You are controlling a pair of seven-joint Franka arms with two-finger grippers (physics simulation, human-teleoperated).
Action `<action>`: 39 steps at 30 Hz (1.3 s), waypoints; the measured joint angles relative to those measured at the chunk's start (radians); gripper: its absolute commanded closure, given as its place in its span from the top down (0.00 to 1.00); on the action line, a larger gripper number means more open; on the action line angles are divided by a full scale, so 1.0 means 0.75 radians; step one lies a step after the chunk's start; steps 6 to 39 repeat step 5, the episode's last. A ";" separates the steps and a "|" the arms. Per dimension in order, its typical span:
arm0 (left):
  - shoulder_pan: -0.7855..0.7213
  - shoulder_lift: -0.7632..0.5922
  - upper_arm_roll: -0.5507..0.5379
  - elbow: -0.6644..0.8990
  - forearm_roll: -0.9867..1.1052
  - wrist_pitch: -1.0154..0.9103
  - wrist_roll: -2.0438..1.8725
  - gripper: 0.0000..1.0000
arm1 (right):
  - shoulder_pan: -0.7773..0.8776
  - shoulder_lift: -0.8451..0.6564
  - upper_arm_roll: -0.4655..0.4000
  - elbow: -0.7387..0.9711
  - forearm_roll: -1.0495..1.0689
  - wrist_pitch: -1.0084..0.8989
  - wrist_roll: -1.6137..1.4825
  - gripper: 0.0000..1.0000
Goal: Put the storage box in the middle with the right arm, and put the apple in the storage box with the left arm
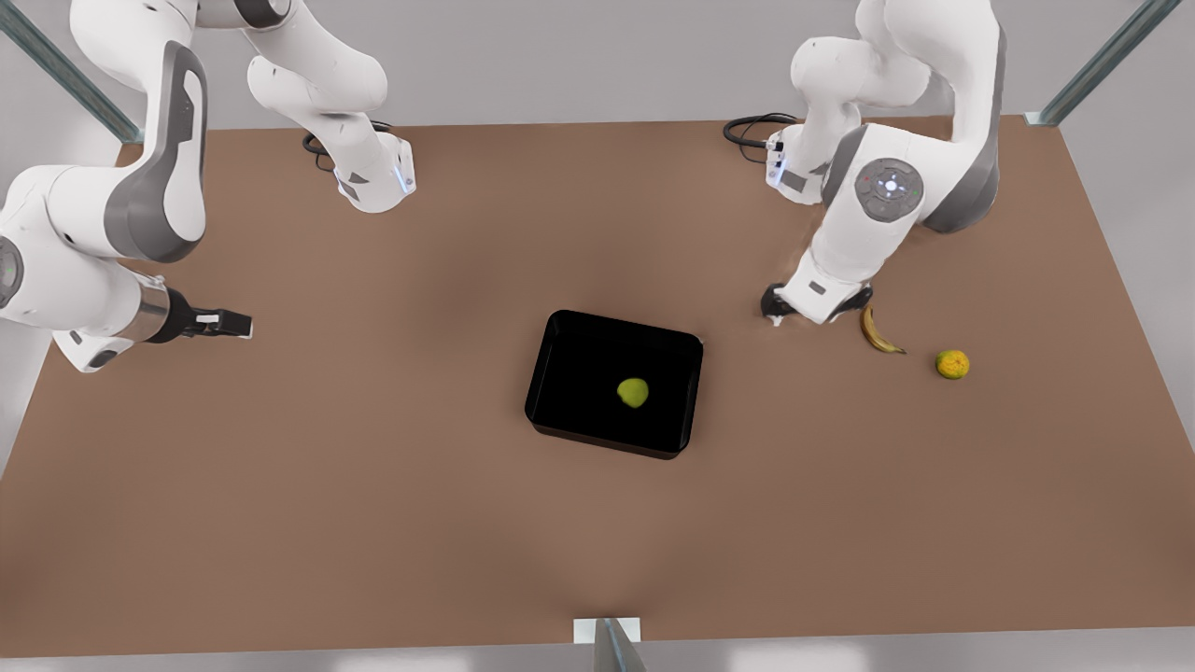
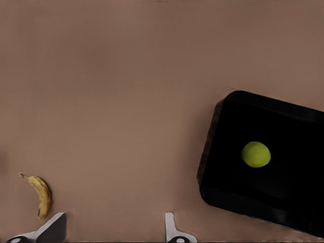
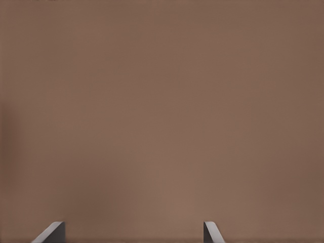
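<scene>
Brown table (image 1: 373, 523) nearest the camera, grey walls and metal struts behind. Black box (image 1: 569, 355) sits mid-table, apple (image 1: 633, 392) inside. Banana (image 1: 879, 331) and orange (image 1: 952, 364) lie on the front view's right. Left gripper (image 1: 794, 313) hangs high between the banana and the box, fingers spread, empty. Right gripper (image 1: 229, 324) at the front view's left, over bare table, fingers apart, empty.

A simulated robot test bench: a plain brown table (image 1: 373, 485) with two white arms bolted on it (cables at their bases), grey metal frame struts (image 1: 1102, 61) and bare grey walls.
</scene>
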 measured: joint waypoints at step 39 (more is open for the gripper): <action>0.269 -0.051 0.107 0.184 -0.097 -0.166 0.207 1.00 | -0.007 -0.002 0.000 0.020 0.000 0.004 0.000 1.00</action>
